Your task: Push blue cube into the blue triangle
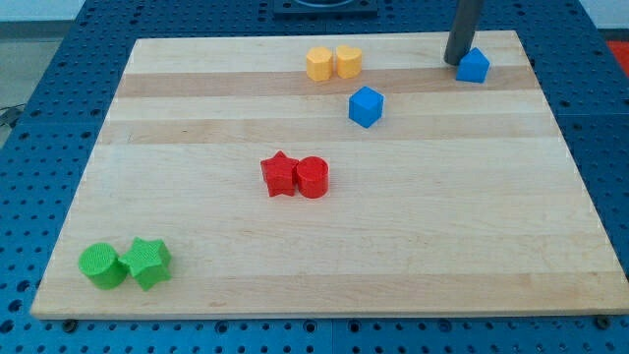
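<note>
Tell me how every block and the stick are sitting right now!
my tip: down on the board, just left of the blue triangle.
blue triangle: near the view's top right, beside my tip.
blue cube: alone, apart from the blue triangle.
yellow blocks: two, side by side.
red star: against the red cylinder.
green cylinder: against the green star.

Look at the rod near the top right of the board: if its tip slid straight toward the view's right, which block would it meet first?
My tip would meet the blue triangle, which sits immediately to its right, apparently touching or nearly so.
</note>
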### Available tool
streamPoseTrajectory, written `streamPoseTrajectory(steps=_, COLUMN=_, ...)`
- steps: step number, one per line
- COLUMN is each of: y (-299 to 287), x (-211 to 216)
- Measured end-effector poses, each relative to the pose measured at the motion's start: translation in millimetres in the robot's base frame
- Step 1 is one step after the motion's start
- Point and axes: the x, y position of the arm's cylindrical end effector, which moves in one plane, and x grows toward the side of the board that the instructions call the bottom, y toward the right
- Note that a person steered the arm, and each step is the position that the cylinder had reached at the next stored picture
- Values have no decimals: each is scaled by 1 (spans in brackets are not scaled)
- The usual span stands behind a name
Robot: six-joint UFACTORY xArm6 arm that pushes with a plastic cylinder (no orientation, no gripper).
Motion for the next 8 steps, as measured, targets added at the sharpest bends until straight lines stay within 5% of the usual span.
streamPoseTrajectory(steps=8, y=-149, x=48)
